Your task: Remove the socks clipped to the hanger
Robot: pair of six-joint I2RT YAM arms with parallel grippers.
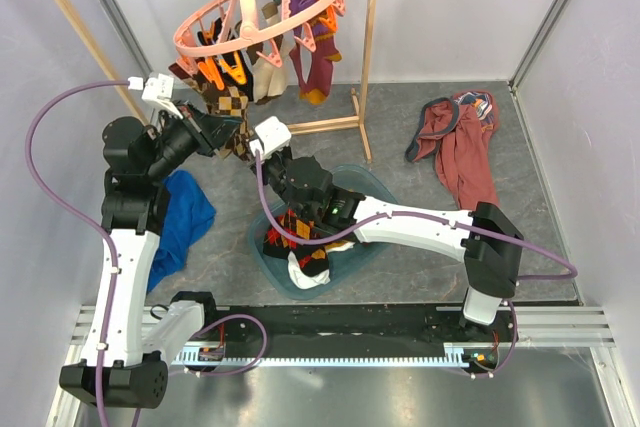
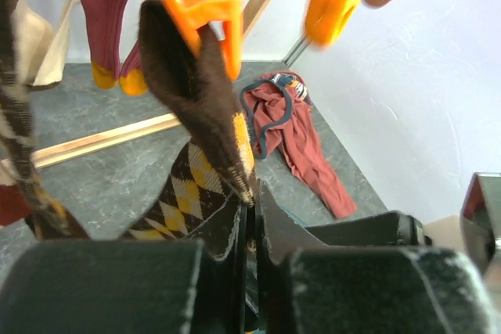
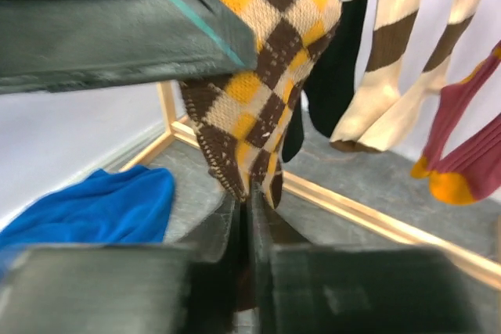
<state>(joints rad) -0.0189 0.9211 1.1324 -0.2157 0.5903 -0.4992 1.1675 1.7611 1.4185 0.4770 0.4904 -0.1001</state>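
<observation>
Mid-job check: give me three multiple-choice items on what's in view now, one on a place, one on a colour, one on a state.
1. Where on the table does the blue cloth lie?
A left side; B centre; C far right.
2. What colour is the clip holding the argyle sock?
A green; B white; C orange.
3. How is the left gripper?
A wide open; B shut on the argyle sock; C out of view.

Answers:
1 A: the top view shows the cloth spread at the left.
2 C: the left wrist view shows an orange clip pinching the sock's top.
3 B: its fingers are closed with the sock between them.
</observation>
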